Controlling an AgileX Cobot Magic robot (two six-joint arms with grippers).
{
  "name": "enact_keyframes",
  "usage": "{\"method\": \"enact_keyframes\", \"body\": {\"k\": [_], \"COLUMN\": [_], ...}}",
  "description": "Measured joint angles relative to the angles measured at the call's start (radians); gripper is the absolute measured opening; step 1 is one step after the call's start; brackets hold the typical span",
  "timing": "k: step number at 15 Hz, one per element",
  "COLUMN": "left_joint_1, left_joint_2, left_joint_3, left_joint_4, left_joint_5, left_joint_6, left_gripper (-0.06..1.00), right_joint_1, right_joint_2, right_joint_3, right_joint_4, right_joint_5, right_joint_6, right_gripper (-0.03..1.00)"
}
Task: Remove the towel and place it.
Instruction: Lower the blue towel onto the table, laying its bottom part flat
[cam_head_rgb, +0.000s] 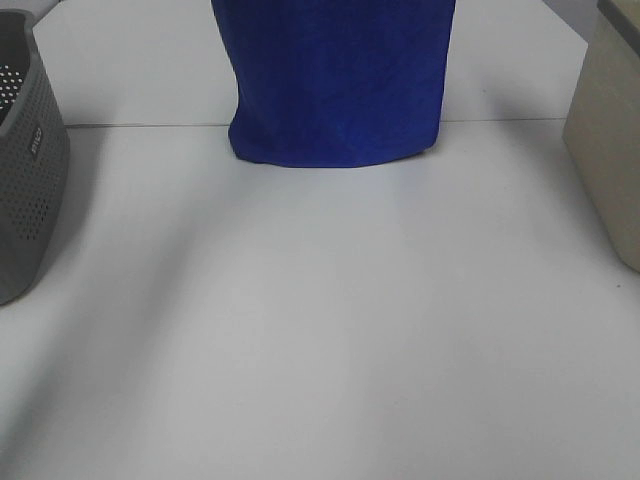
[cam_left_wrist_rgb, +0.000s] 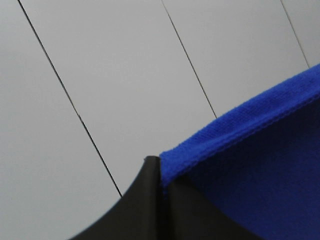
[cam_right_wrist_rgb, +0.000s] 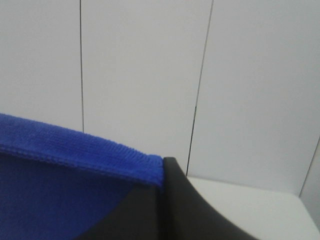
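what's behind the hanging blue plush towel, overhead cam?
Only the white table top shows around the royal-blue plush towel; its dark seam line runs in from both sides and disappears behind the cloth. Anything on the table strip behind the towel is covered.

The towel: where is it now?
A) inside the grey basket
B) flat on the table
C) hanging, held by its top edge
C: the left end effector and right end effector each pinch the hem of the towel, which hangs over the table.

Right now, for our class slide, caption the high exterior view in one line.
Blue towel hanging mid-frame over the white table, grey perforated basket left, beige container right.
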Motion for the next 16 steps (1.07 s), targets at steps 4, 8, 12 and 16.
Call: {"method": "enact_keyframes", "body": {"k": [4,8,12,16], "left_joint_1": [-0.004,0.003,0.003,0.003], "left_joint_2": [-0.148,-0.255,-0.317,-0.444], "left_joint_3": [0.0,-0.001,-0.001,0.158], "left_joint_4": [-0.092,-0.139,-0.176,-0.241], "left_joint_5": [0.556,1.013,1.187,1.192], "left_joint_6": [0.0,-0.04,-0.183,-0.264], "left_gripper": [0.0,0.0,0.0,0.0], "right_joint_1": [0.0,-0.001,-0.001,-0.001], "right_joint_2": [-0.109,-0.166,-0.205,-0.326], "right_joint_3": [0.0,0.0,0.0,0.159], "right_joint_4": [0.363,0.516,0.571,0.59], "right_joint_5": [0.385,0.792,0.949,0.948], "right_joint_6": [-0.197,-0.305,-0.356,-0.366], "right_gripper": [0.01,0.01,0.01,0.01]}}
